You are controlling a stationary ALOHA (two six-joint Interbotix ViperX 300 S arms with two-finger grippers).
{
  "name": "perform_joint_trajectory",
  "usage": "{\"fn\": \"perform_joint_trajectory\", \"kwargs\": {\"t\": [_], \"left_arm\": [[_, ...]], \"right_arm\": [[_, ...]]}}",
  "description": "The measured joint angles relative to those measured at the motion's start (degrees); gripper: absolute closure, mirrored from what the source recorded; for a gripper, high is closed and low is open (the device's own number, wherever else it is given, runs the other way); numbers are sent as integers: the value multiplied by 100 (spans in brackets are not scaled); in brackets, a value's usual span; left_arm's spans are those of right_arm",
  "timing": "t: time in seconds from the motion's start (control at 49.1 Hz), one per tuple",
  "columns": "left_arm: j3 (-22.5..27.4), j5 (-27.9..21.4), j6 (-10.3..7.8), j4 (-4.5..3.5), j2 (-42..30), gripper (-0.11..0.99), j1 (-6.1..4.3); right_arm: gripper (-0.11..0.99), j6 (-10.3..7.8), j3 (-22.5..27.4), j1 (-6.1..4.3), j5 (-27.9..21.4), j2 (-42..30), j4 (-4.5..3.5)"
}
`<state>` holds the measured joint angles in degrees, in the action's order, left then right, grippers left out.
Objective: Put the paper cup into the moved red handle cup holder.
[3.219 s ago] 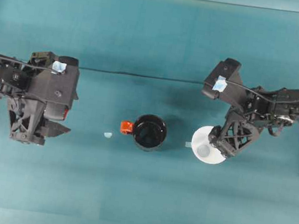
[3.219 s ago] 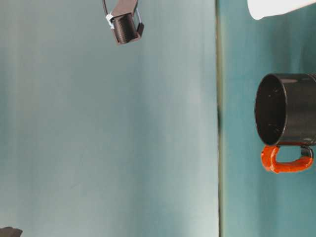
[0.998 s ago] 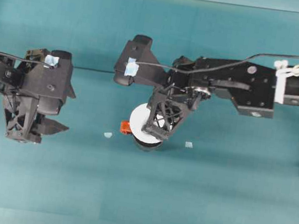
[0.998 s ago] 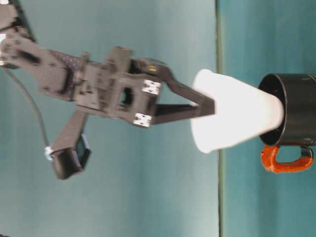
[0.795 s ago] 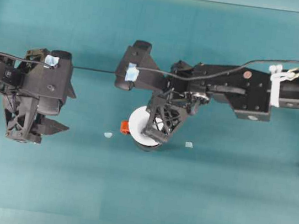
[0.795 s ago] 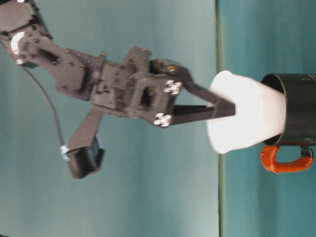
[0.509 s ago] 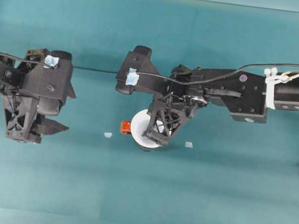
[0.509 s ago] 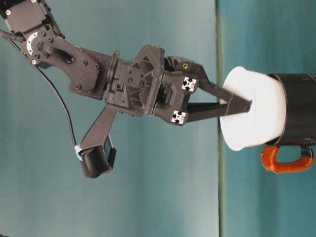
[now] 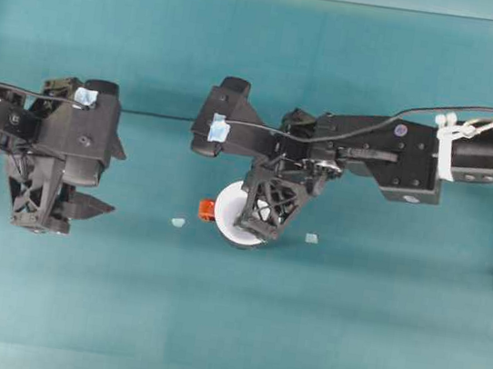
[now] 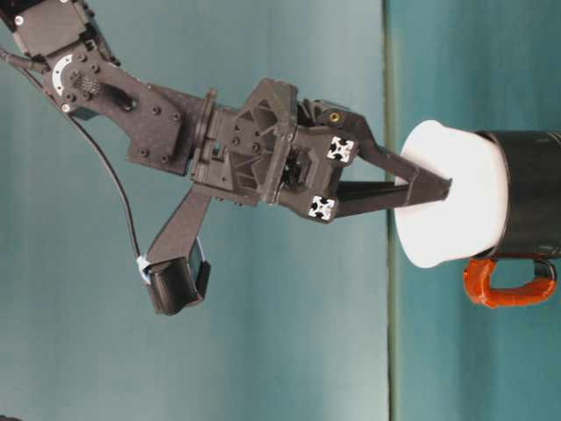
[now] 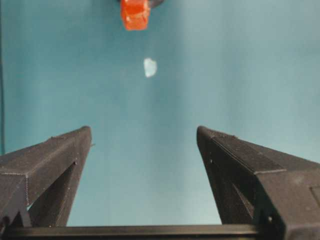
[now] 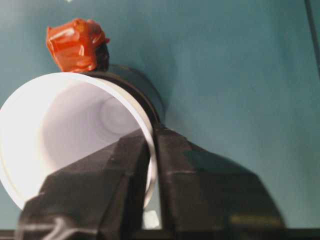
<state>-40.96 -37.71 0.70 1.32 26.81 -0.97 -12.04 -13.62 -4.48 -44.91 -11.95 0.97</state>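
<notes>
In the overhead view, the right gripper (image 9: 257, 225) reaches across to the middle of the frame and is clamped on the wall of the paper cup (image 9: 227, 211). The right wrist view shows the grip plainly: one finger sits inside the white cup (image 12: 60, 130) and the other outside, with the rim pinched between them at the lower centre of that frame. The cup's lower part sits inside the red handle cup holder (image 9: 209, 210), whose orange-red handle juts out just left of the cup in the overhead frame.

The table-level view shows the paper cup (image 10: 451, 197) seated partway into the glossy black holder (image 10: 530, 193), its wide white rim still standing clear above the holder's mouth, while the right gripper (image 10: 434, 189) grips the rim from above. The handle is attached to the side of the holder's body, clear of the teal tabletop (image 10: 456, 53).

At the left of the overhead frame, the left gripper (image 9: 78, 207) hangs well apart from the cup and holder, over bare tabletop (image 9: 226, 329). Its wrist view shows the two fingers (image 11: 55, 160) spread wide with nothing between them, the holder's handle (image 11: 135, 14) at the top edge of the frame and a small pale scrap (image 11: 150, 67) lying just below it.
</notes>
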Motion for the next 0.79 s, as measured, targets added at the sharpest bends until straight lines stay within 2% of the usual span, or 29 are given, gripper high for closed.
{"fn": "perform_joint_trajectory", "kwargs": {"t": [0.102, 0.143, 0.244, 0.346, 0.387, 0.407, 0.448, 0.509, 0.55, 0.591, 0.632, 0.693, 0.733, 0.774, 0.795], "left_arm": [[0, 0, 18, 18, 0, -5, 0], [0, 0, 18, 0, 0, -5, 0], [0, 9, -9, 18, 0, -5, -18], [0, 0, 35, 0, 9, -5, -18], [0, 0, 9, 18, 18, -5, -26], [-9, 9, 18, 0, 35, -5, -26], [-9, 0, 44, 18, 44, -5, -35], [-26, 9, 18, 0, 53, -5, -44], [-26, 0, 26, 18, 53, -5, -44], [-26, 0, 18, 0, 62, -5, -44], [-26, 0, 9, 0, 62, -5, -53], [-26, 0, 18, 18, 62, -5, -53], [-35, -9, 26, 0, 62, -5, -53], [-35, -9, 9, 18, 70, -5, -53], [-35, -9, 9, 0, 70, -5, -53]], "right_arm": [[77, 0, 0, 9, 9, 9, 44], [67, 0, 0, 18, 18, 9, 114], [38, 0, 0, 70, 18, 9, 193], [8, 0, 0, 167, 18, 0, 202], [-1, 0, 0, 211, 35, 0, 193], [-5, 9, 0, 229, 35, 9, 193], [-6, 0, 0, 255, 35, 9, 176], [-2, 0, 0, 281, 35, 9, 158], [-3, 9, 9, 290, 35, 9, 158], [-3, 9, 9, 281, 26, 9, 149], [-3, 9, 18, 281, 18, 26, 114], [-3, 9, 44, 272, -26, 70, 9], [-3, 9, 70, 255, -70, 141, -70], [-3, 0, 123, 237, -114, 229, -185], [-3, 9, 141, 229, -149, 281, -246]]}}
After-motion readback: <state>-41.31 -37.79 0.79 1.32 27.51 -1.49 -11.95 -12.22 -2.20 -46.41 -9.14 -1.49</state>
